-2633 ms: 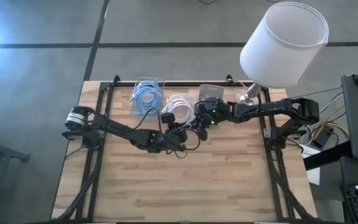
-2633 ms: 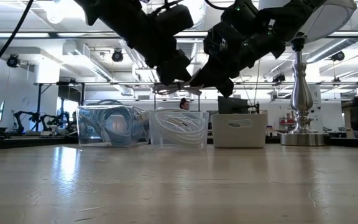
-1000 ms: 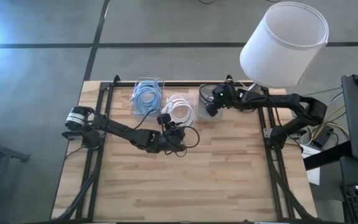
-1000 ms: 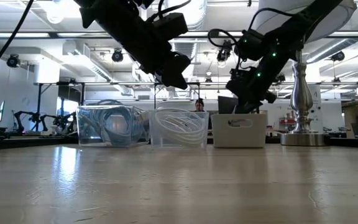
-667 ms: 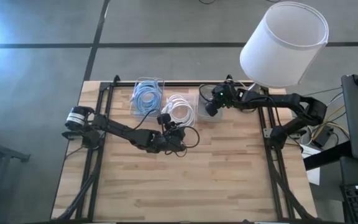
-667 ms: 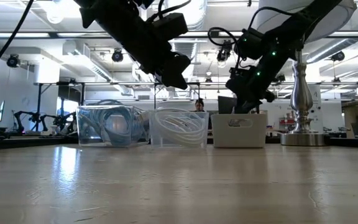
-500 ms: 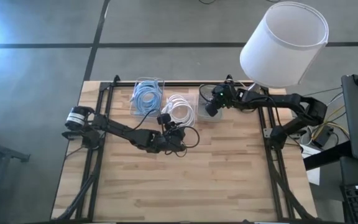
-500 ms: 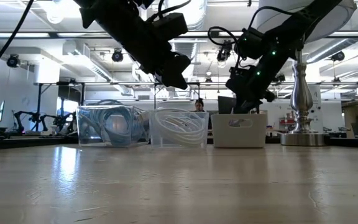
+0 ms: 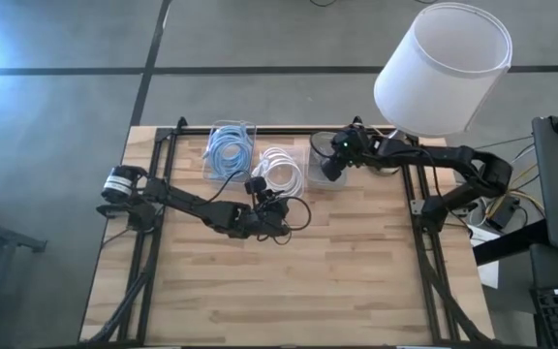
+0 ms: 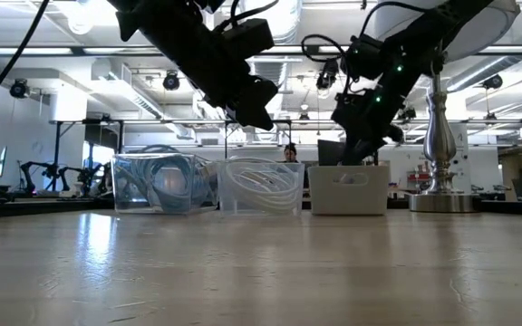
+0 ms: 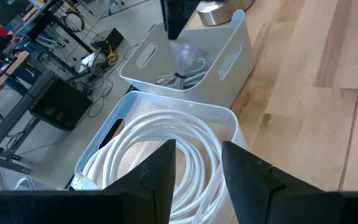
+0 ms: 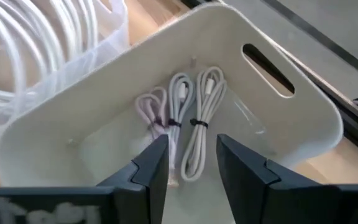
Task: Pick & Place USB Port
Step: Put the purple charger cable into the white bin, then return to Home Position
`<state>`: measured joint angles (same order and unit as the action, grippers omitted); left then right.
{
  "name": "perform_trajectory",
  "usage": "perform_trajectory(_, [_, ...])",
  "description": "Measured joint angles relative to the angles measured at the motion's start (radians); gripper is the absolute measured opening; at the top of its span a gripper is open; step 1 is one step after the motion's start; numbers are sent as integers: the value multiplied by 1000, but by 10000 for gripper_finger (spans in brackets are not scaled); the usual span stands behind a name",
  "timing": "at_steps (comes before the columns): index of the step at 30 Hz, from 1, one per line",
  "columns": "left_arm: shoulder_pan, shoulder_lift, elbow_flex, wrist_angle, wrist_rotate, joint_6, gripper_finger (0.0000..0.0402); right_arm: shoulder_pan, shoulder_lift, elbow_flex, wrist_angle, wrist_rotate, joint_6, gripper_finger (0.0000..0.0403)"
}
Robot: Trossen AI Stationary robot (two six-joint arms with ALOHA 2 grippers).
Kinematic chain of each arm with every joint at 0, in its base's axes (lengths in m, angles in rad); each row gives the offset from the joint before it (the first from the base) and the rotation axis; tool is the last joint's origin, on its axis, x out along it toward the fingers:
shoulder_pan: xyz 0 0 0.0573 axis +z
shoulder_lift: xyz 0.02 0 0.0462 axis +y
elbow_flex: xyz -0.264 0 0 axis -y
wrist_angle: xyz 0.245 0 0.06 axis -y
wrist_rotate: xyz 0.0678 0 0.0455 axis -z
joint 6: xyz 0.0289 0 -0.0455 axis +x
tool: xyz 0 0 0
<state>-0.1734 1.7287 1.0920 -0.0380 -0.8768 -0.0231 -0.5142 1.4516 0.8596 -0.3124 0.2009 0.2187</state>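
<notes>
Dark, matte jaws of the right gripper stand apart w/ nothing between them, hovering directly over the open top of a smooth, off-white plastic bin w/ rounded corners and slot handles. Inside it, below the jaws and not touching them, lie three pale USB cables, each looped and cinched w/ a dark tie. Just beside that bin sits a clear, thin-walled tub of coiled glossy white cable; further along the back edge another holds light-blue cable. Left gripper hangs near the bench centre, jaws parted and empty, facing the clear tub. Bench is pale wood planks; a white drum-shade lamp stands at the right rear corner.
</notes>
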Motion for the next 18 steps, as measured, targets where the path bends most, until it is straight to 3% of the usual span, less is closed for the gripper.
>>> perform_trajectory(12, [2,0,0,5,-19,30,133,108,-165,0,-40,0,-42,132])
perform_trajectory(18, [3,-11,0,4,-45,11,133,198,-279,0,-41,0,-88,114])
